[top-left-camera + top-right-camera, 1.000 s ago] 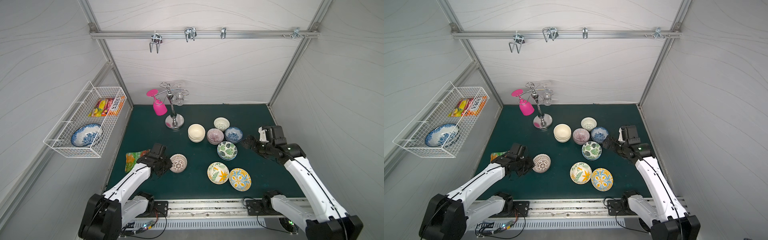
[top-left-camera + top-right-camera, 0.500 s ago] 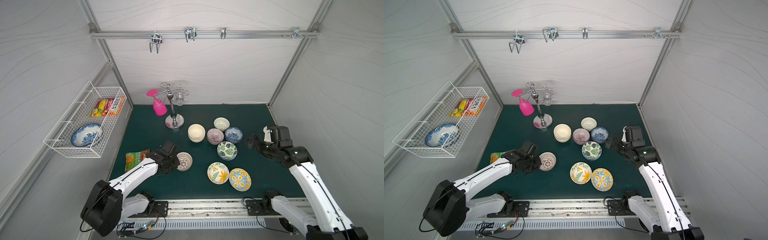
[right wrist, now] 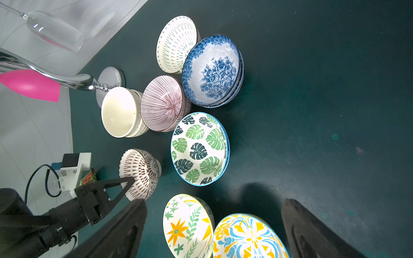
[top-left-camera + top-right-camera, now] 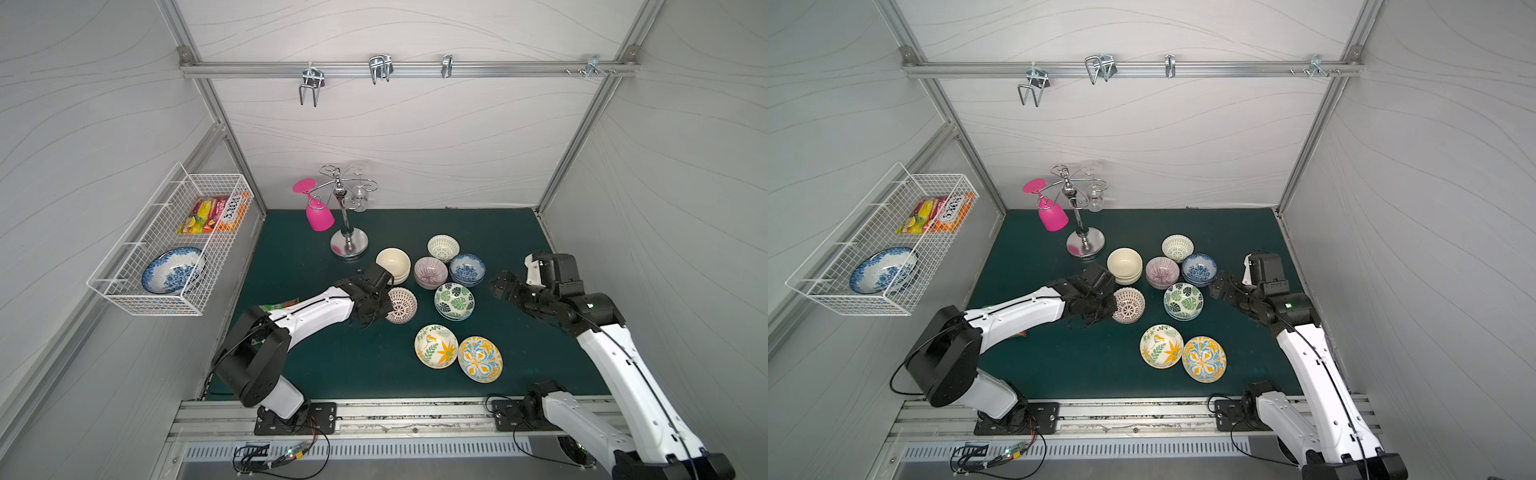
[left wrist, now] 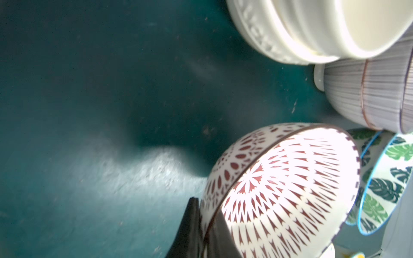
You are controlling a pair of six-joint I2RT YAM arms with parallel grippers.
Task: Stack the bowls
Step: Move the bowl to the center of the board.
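My left gripper is pinched tight on the rim of the red lattice bowl. The left wrist view shows one finger inside it and one outside. This bowl is near the middle of the green mat. It looks tipped a bit, and I cannot tell if it is off the mat yet. My right gripper hangs at 3 o'clock with its fingers wide apart, holding nothing.

I think my job now is to set this bowl down on the mat just ahead, beside the other bowls. To do it well I should keep low. The cream bowls sit close at 12 o'clock, and the pink-striped bowls stand near too. A rim pinch can slip, so slow and level is best. Then I go down to the mat, and only then let go.

The mat is flat and dark. The walls all round are white. A wire basket hangs at 9 o'clock, and a glass rack stands at 11 o'clock.
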